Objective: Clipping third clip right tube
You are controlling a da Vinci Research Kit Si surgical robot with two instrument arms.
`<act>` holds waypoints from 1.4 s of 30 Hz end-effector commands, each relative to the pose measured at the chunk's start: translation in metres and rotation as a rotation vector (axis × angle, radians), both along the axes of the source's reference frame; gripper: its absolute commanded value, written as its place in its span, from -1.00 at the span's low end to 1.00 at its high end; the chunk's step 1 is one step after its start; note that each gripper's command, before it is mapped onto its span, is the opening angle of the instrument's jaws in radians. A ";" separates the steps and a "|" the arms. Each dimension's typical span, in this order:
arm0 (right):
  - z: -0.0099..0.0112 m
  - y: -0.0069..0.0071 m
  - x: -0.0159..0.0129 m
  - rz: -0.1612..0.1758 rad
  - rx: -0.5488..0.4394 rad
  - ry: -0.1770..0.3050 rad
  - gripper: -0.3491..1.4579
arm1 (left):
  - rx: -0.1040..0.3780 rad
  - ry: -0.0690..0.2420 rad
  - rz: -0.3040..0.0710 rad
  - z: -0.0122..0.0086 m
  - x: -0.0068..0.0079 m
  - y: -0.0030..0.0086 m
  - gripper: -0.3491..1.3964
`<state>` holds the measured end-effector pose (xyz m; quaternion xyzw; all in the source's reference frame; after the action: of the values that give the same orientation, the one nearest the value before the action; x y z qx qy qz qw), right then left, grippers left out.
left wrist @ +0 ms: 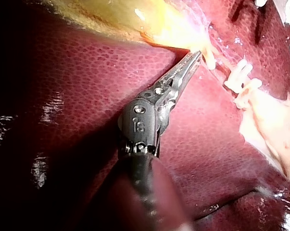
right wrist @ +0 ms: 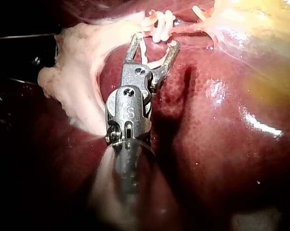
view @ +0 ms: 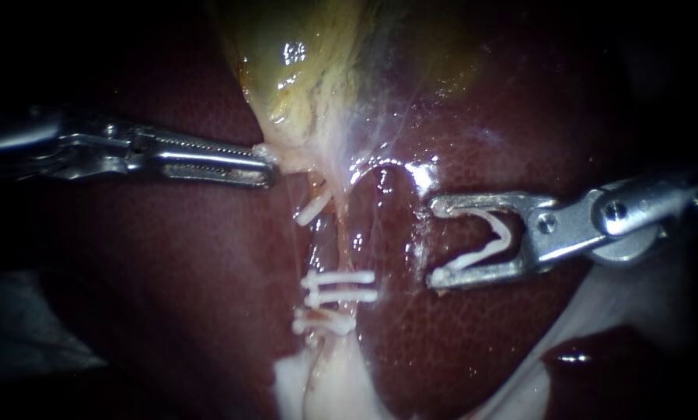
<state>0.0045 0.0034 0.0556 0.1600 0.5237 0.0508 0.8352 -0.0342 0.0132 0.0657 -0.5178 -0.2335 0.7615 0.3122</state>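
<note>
White clip (view: 477, 257), light and springy, sits gripped in the right instrument's (view: 434, 243) splayed jaws; the tube (view: 340, 233) looks soft and slippery, best straddled squarely above its clips (view: 340, 286), while the left instrument's (view: 270, 169) jaws pinch the gallbladder (view: 302, 70)

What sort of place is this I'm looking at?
Likely a surgical setup seen close up: a dark red liver and yellowish gallbladder, white clips on a tube, and the left instrument gripping the gallbladder, the right instrument holding an open clip in its jaws.
</note>
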 end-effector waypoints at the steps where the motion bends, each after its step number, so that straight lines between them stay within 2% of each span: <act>1: 0.0000 0.0000 0.0000 0.001 0.000 0.000 -0.06 | 0.003 -0.002 0.001 -0.0006 0.0004 0.0002 -1.00; 4: -0.0001 0.0000 0.0000 0.001 0.000 0.000 -0.06 | 0.012 -0.006 0.004 -0.0026 0.0018 0.0009 -1.00; 8: -0.0001 0.0000 0.0001 -0.003 0.002 0.000 -0.06 | 0.015 -0.007 -0.023 -0.0053 0.0042 0.0019 -1.00; 11: 0.0000 0.0002 0.0006 -0.005 0.008 0.009 -0.06 | 0.006 -0.008 -0.027 -0.0062 0.0048 0.0022 -1.00; 16: 0.0012 0.0005 0.0026 0.027 0.056 0.006 -0.06 | 0.003 -0.006 -0.030 -0.0060 0.0044 0.0019 -1.00; 20: 0.0037 0.0006 0.0049 0.053 0.105 -0.008 -0.06 | 0.003 -0.005 -0.031 -0.0060 0.0043 0.0019 -1.00; 26: 0.0080 0.0006 0.0079 0.068 0.197 -0.006 -0.07 | 0.003 -0.005 -0.032 -0.0062 0.0042 0.0017 -1.00; 33: 0.0121 0.0006 0.0111 0.087 0.320 0.031 -0.07 | 0.002 -0.004 -0.033 -0.0062 0.0040 0.0016 -1.00; 37: 0.0134 0.0007 0.0125 0.093 0.376 0.058 -0.07 | 0.002 -0.003 -0.034 -0.0062 0.0039 0.0016 -1.00; 42: 0.0139 0.0009 0.0139 0.103 0.468 0.130 -0.07 | 0.002 -0.003 -0.034 -0.0063 0.0039 0.0015 -1.00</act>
<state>0.0187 0.0044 0.0695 0.3319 0.5638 0.2055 0.7278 -0.0303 0.0148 0.0594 -0.5226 -0.2259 0.7551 0.3251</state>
